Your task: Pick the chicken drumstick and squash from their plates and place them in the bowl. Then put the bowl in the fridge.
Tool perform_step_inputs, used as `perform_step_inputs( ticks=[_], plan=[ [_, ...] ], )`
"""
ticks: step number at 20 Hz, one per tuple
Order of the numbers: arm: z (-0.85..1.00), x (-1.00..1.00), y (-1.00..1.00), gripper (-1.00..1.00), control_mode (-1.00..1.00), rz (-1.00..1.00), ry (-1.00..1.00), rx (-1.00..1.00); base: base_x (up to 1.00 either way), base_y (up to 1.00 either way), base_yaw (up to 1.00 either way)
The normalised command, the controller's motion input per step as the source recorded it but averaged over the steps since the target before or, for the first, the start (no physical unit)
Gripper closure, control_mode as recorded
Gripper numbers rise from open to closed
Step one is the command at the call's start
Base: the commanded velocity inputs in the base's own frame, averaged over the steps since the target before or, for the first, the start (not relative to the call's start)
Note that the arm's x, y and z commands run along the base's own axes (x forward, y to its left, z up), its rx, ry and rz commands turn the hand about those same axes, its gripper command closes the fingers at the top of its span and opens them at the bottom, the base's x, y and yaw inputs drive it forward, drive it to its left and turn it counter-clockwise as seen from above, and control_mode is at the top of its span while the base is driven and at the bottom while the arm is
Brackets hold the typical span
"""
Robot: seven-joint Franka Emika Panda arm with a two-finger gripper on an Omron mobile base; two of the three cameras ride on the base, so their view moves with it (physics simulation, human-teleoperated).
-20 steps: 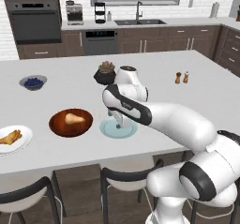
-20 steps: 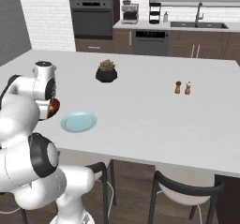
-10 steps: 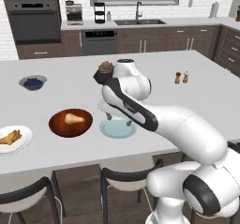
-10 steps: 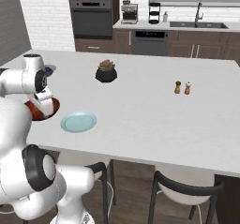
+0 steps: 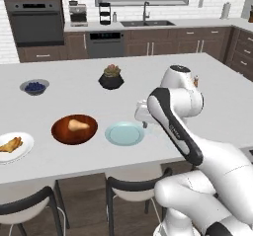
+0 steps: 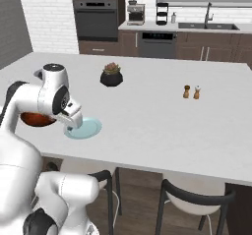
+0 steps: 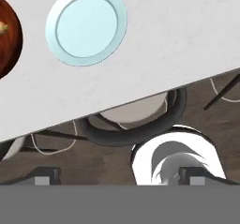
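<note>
The dark wooden bowl (image 5: 63, 134) sits near the counter's front, and the tan squash (image 5: 78, 125) lies inside it. To its left, the golden-brown chicken drumstick (image 5: 11, 144) rests on the white plate (image 5: 22, 150). The pale blue-green plate (image 5: 125, 133) right of the bowl holds nothing. My gripper (image 5: 144, 121) hangs open and empty over this plate's right rim, pointing down. In the hand view, the blue-green plate (image 7: 86, 24) and the bowl's edge (image 7: 8, 40) lie at the top, with my gripper (image 7: 119, 178) spread wide. The fridge is out of view.
A black plant pot (image 5: 110, 77) and a small grey bowl of berries (image 5: 34, 86) stand farther back. Salt and pepper shakers (image 6: 191, 92) sit to the right. Stools (image 5: 133, 185) line the counter's front edge, one right below the hand (image 7: 136, 120).
The arm has swung right, from over the blue-green plate's centre to its right rim. The jaws stayed open. The squash stayed in the bowl.
</note>
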Motion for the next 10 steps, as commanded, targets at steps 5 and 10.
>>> perform_step_inputs(
  ticks=[5,10],
  plan=[
    [0.03,-0.18,-0.90,-1.00,-1.00,0.09,0.00,0.17,0.00,0.00,0.00],
    [0.06,-0.14,-0.24,-1.00,1.00,0.02,-0.03,0.06,-0.15,0.14,0.00]
  ],
)
